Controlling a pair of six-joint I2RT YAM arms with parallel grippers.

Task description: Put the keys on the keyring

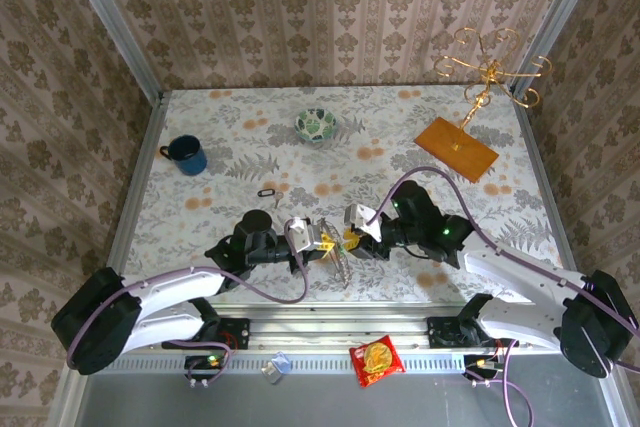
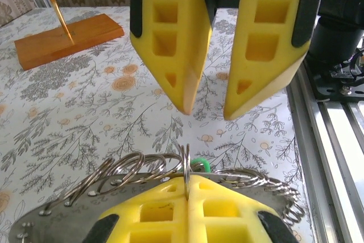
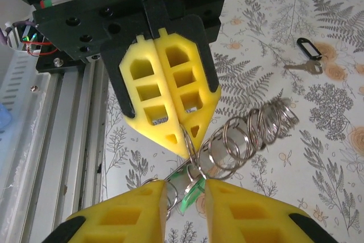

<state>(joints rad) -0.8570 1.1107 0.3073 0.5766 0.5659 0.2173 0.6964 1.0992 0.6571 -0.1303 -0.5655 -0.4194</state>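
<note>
The keyring (image 3: 250, 135) here is a long flat grey strip with silver rings along its edge, hanging just above the table near its front edge (image 1: 340, 265). My left gripper (image 2: 187, 177) is shut on one ring of it, held edge-on between its yellow fingers. A key with a green head (image 3: 190, 194) hangs from that ring. My right gripper (image 3: 186, 189) is open, its fingers still short of the green key. The two grippers face each other tip to tip (image 1: 322, 240) (image 1: 352, 237). Another key (image 3: 304, 68) with a dark tag lies on the table farther out.
A blue mug (image 1: 187, 155) stands at the left and a patterned bowl (image 1: 317, 125) at the back middle. A wooden base (image 1: 456, 148) carries a gold stand (image 1: 490, 67) at the back right. The metal rail (image 2: 335, 135) runs along the near edge.
</note>
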